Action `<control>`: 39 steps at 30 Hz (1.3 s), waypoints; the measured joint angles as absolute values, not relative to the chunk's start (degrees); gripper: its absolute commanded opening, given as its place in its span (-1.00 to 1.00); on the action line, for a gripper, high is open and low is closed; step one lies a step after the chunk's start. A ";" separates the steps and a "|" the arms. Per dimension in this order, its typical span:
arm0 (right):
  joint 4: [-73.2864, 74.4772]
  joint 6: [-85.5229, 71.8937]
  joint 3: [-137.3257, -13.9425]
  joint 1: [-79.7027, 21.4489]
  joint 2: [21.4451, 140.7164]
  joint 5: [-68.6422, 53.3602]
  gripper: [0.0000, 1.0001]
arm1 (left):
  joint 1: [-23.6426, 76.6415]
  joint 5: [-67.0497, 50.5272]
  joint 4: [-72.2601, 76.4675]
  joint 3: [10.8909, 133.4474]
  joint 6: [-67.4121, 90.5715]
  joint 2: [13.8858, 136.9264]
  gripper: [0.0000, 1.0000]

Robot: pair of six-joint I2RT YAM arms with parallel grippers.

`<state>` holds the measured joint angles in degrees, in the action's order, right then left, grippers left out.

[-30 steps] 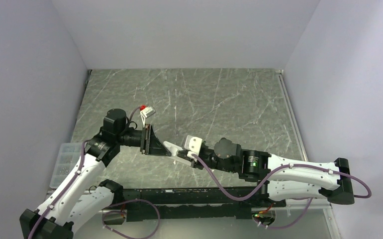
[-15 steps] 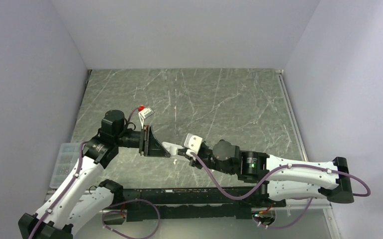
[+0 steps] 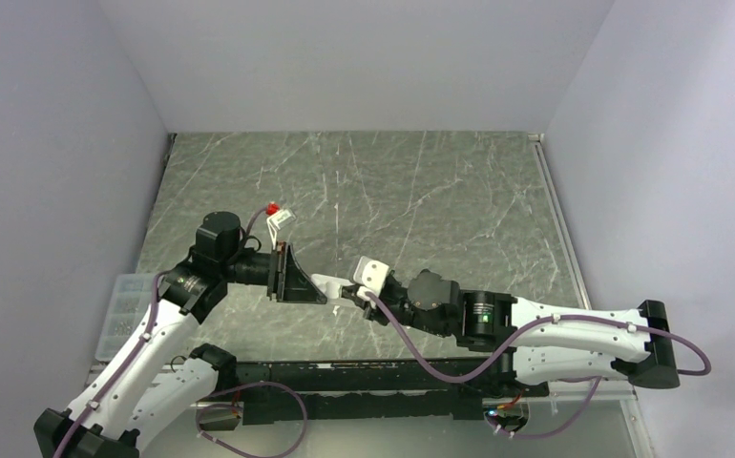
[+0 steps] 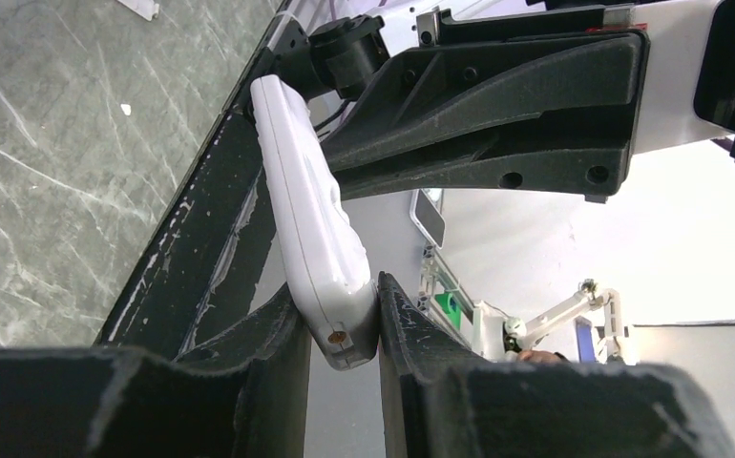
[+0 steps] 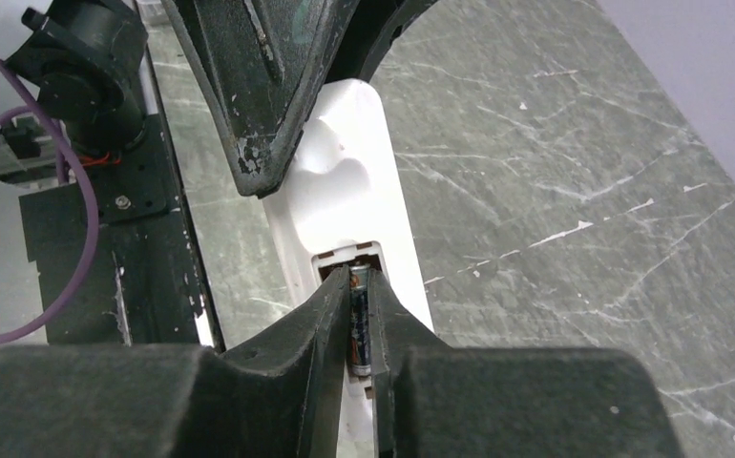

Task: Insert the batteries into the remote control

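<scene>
The right gripper (image 5: pixel 357 291) is opening over 1 battery (image 5: pixel 360 329) lying along the open bay in the white back of the remote control (image 5: pixel 345 205). The left gripper (image 4: pixel 340 298) clamps the remote's other end, holding it above the near-left part of the marbled table (image 3: pixel 421 200).

Arms are the same build: left arm (image 3: pixel 139 358) and right arm (image 3: pixel 574 334) have white shells on the long links and round black joint housings. Purple cable (image 5: pixel 89 243) runs along each, tied to the shells. Green light (image 3: pixel 485 312) lit on the right arm's black forearm housing. Left hand (image 4: pixel 337 296) and right hand (image 5: pixel 356 291): matte black wedge fingers, scuffed, white flecks. White camera block (image 3: pixel 283 218), red tip, at the left wrist.
</scene>
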<state>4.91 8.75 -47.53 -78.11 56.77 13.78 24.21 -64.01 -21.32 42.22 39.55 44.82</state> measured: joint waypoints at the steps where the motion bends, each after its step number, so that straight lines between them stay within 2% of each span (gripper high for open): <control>1: 5.13 8.75 -47.42 -78.11 56.60 13.50 -0.59 | 24.29 -63.88 -22.06 42.41 38.70 44.82 -1.00; 8: 9.45 8.95 -45.10 -77.41 52.45 14.63 -0.38 | 24.49 -63.46 -26.96 44.07 34.24 44.82 -1.00; 22: 8.08 8.16 -41.76 -77.06 45.63 13.45 -0.25 | 25.71 -64.93 -27.00 44.36 31.79 44.84 -1.00; 31: 11.51 7.35 -40.07 -75.42 42.54 19.18 -0.08 | 26.24 -66.85 -30.83 44.75 30.00 47.57 -1.00; 39: 15.49 0.62 -39.92 -75.42 42.19 24.82 0.11 | 26.24 -65.21 -29.28 43.99 30.85 54.41 -1.00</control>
